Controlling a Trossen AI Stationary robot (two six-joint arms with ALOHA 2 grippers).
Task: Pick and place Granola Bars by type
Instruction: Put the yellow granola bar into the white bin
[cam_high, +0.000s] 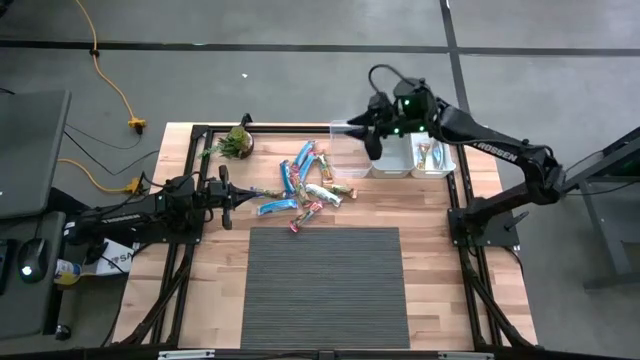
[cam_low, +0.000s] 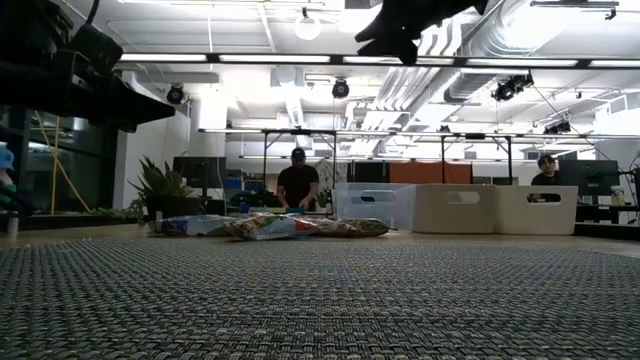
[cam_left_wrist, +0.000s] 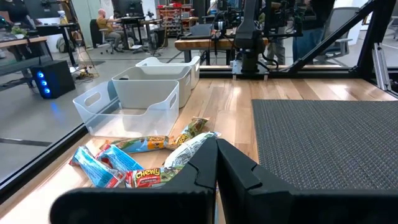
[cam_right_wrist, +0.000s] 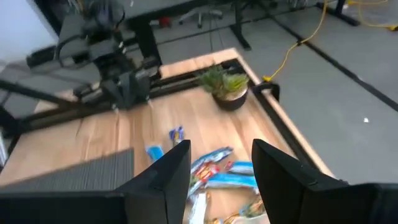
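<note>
Several wrapped granola bars, blue, blue-red-white and yellow-green, lie in a loose pile on the wooden table just beyond the grey mat; the right wrist view shows the granola bars from above. One bar lies apart at the mat's far edge, and two others lie inside the rightmost bin. My right gripper hangs high over the bins, open, with nothing between its fingers. At the table's left edge my left gripper points level at the pile, shut and holding nothing.
Three bins stand in a row at the far right: a clear bin and two white bins. A small potted plant stands at the far left. The grey mat covers the near middle. People sit in the room beyond.
</note>
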